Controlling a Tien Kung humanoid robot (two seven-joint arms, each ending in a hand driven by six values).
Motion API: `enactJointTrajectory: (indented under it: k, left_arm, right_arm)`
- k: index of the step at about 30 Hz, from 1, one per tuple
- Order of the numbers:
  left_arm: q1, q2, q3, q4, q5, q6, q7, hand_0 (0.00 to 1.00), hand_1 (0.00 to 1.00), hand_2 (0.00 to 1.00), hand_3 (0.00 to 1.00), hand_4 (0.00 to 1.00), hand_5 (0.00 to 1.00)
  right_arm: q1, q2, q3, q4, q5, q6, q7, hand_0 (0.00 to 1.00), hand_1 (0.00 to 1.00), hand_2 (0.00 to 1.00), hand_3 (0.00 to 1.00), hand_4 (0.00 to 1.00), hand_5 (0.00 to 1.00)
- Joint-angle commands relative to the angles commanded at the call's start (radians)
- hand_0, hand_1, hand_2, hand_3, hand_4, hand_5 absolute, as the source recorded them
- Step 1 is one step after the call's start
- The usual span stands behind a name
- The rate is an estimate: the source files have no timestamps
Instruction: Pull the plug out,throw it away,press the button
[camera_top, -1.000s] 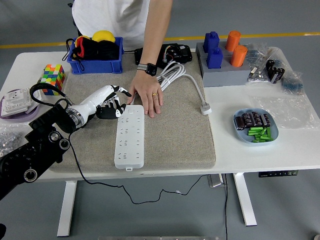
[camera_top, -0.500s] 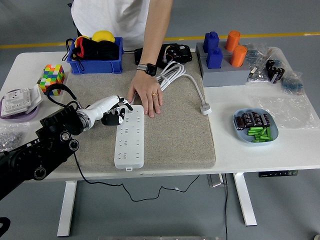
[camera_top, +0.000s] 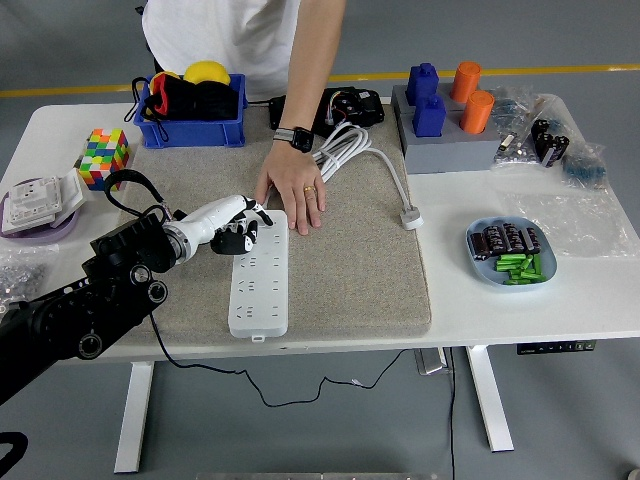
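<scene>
Head view: white plastic power strip empty, white plug discarded at three o'clock; left hand, fingers curled, index at the button—pressing remains.

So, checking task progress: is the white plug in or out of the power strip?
Out: the white plug lies on the mat, apart from the power strip.

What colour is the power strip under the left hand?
White power strip; clearest in the head view.

White power strip flat on mat — plug out.
</scene>
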Motion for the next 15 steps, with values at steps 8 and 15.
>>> enactJointTrajectory:
  k: [8,15]
  left_arm:
    - [-0.013,-0.009,0.007,0.036,0.015,0.003,0.009,0.021,0.027,0.123,0.671,0.051,0.002]
    - [-0.014,-0.012,0.018,0.059,0.032,-0.001,0.012,0.020,0.027,0.122,0.669,0.051,0.002]
  right_arm:
    - [0.000,0.001,0.004,0.000,-0.002,0.000,0.000,0.726,0.679,0.658,0.647,0.746,0.607]
    - [-0.001,0.002,0.005,0.001,-0.003,0.000,0.000,0.726,0.679,0.658,0.647,0.746,0.607]
